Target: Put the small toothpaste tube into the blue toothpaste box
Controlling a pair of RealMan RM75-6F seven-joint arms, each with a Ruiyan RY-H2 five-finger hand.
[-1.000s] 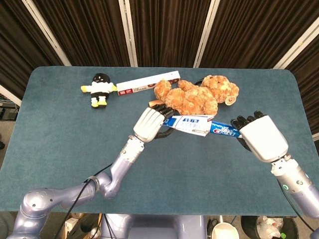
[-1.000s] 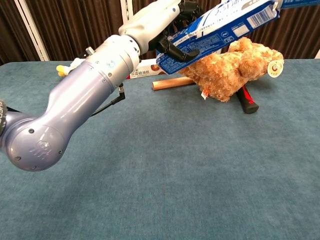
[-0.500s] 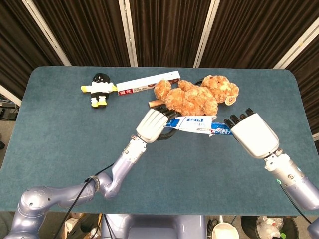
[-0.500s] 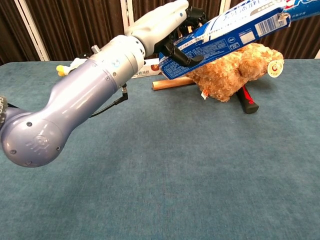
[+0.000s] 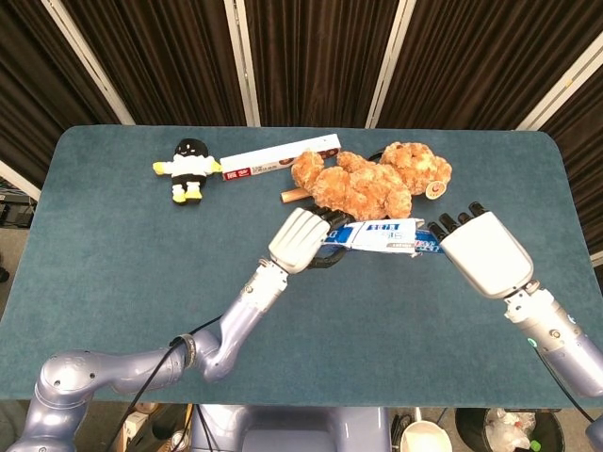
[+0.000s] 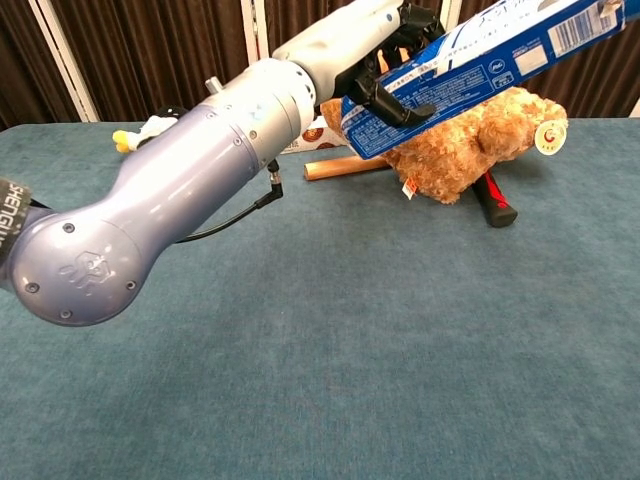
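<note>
The insertion step is in hand: the left hand (image 5: 300,239) grips the near end of the blue toothpaste box (image 5: 379,236) and holds it raised off the table (image 5: 122,273), its far end angled up toward the right hand (image 5: 479,252). The right hand's fingers curl at that far mouth, where only a sliver of the small toothpaste tube (image 5: 431,247) shows, so I judge the tube mostly inside; whether it is pinched or merely pushed I cannot tell. Next, a steady push along the box's axis seems needed while the left hand braces. Since a second ago the tube's exposed length has shrunk and the hands have closed in. Beyond the box lies a teddy bear (image 5: 363,184).
</note>
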